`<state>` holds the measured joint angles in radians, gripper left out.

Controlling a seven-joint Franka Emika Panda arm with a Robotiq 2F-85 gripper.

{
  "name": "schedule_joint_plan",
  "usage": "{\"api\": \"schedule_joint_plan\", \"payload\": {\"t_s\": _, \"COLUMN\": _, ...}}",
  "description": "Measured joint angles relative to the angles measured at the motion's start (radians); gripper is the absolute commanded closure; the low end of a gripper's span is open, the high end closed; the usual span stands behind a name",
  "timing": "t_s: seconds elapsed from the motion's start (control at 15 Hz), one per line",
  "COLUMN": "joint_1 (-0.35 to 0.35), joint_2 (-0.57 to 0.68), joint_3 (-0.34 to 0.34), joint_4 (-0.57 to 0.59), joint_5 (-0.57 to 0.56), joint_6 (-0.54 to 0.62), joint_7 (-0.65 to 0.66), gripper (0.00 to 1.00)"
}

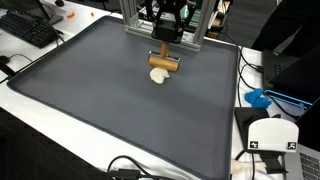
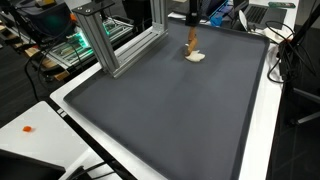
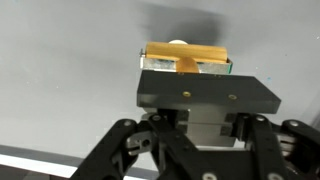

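Gripper (image 1: 165, 43) clamped shut on wooden tool (image 1: 165, 62) — stem pinched between fingers, crossbar level below. Tool hangs over pale lump (image 1: 159, 75); touching or just above it, cannot tell. Lump lies on grey mat (image 1: 110, 115), toward 12 o'clock edge, near aluminium frame (image 1: 133, 22). Wrist view: wooden tool (image 3: 185, 49) at 12 o'clock of gripper — lump barely peeks behind. Keyboard (image 1: 30, 28) at 10 o'clock, off mat.

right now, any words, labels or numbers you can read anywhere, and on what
No text can be read in any view.
white box: dark marks on it, too small to read.
keyboard: key legends too blurred to read.
wooden tool held in the gripper: no marking visible.
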<state>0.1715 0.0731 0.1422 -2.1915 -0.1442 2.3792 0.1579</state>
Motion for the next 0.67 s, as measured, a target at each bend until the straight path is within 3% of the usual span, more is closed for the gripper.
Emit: {"api": "schedule_joint_plan", "payload": {"t_s": 0.67, "joint_1": -0.002, "joint_2": 0.056, "joint_3": 0.013, "joint_4": 0.020, "joint_5": 0.001, "joint_6": 0.079, "joint_7": -0.237, "gripper": 0.65}}
